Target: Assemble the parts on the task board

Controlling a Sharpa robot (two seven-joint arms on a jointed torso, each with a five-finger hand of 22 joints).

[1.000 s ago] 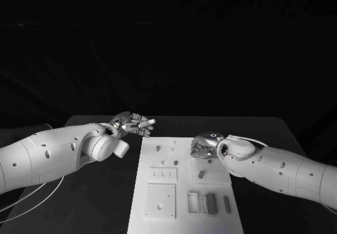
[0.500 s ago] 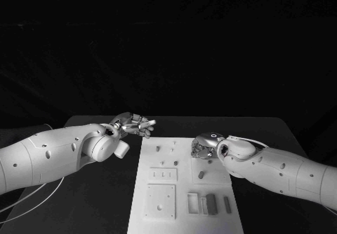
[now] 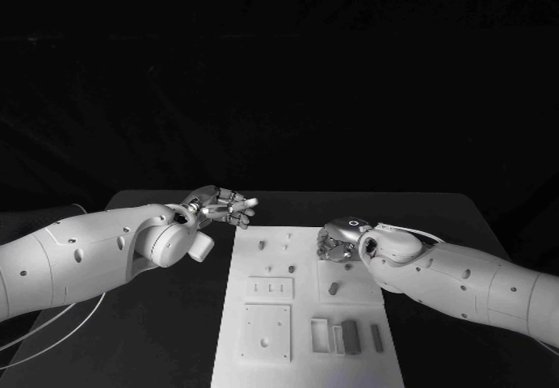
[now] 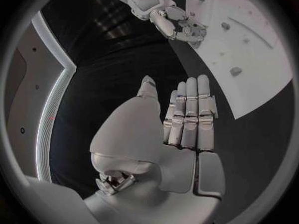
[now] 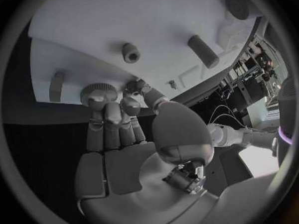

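Right hand (image 3: 339, 242) is at a round knurled part (image 5: 98, 92) at the task board (image 3: 305, 356) edge; insertion presumably follows. Left hand (image 3: 221, 206) empty.

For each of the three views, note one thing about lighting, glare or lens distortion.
Head view: the task board is bright against a dark table and black background. Left wrist view: fisheye bends the board's straight edge into a curve. Right wrist view: a bright glare patch sits at the circle's rim.

Left hand (image 3: 219, 206) flat, fingers straight, holding nothing; right hand (image 3: 340, 241) fingers curled, grip unclear
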